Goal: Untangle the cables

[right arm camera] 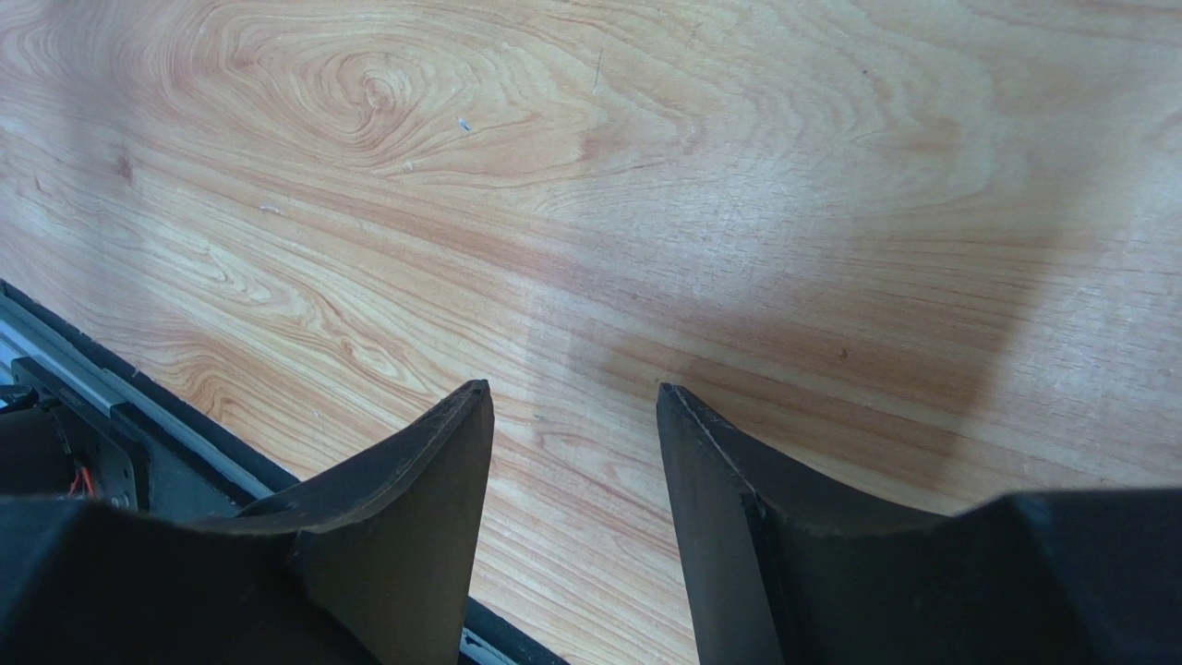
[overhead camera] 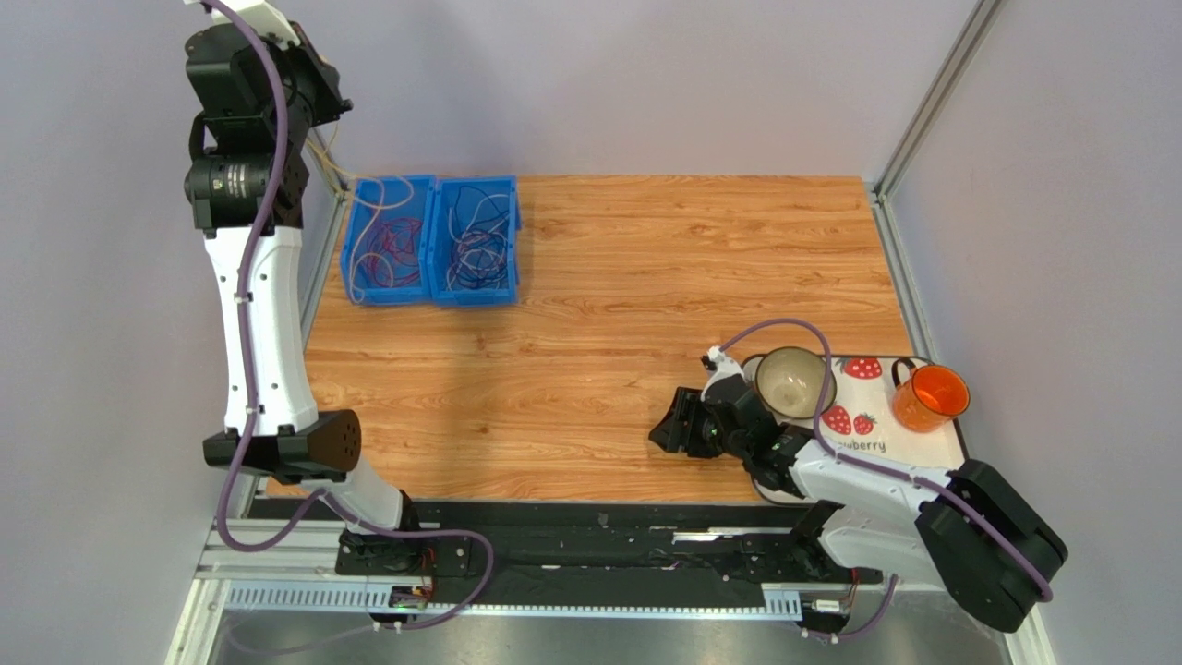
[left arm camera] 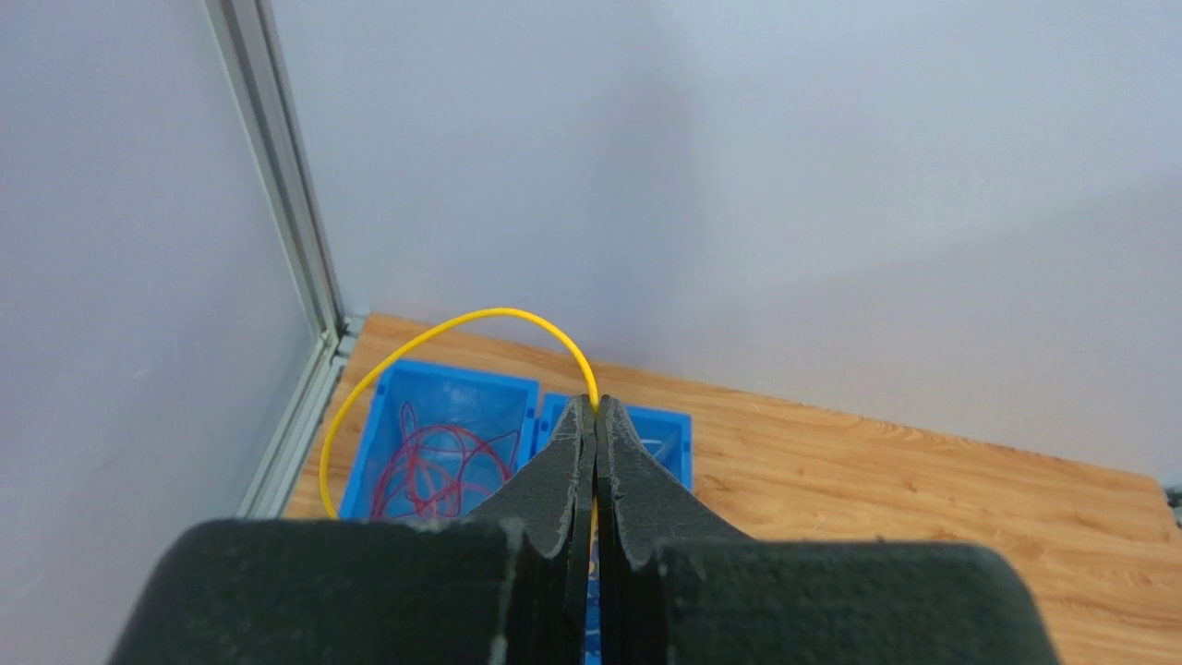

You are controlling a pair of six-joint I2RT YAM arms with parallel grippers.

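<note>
Nearest, finding the right gripper hovering low over bare table, fingers apart and gripping nothing. Just beside it, reading "wberry" on a white tray printed with strawberries, the start of the word being hidden by the arm. Noting a pale bowl sitting upright on the tray and an orange cup standing at its right end; not making out anything inside either. Farther back, at the far left corner, spotting two blue bins touching side by side: left bin holding tangled cables in red and pale loops, right bin holding dark blue and white loops. Highest and farthest, seeing the left gripper raised above the bins, fingers pressed together on a yellow cable, the cable arching from the fingertips leftward and curving down toward the left bin.
</note>
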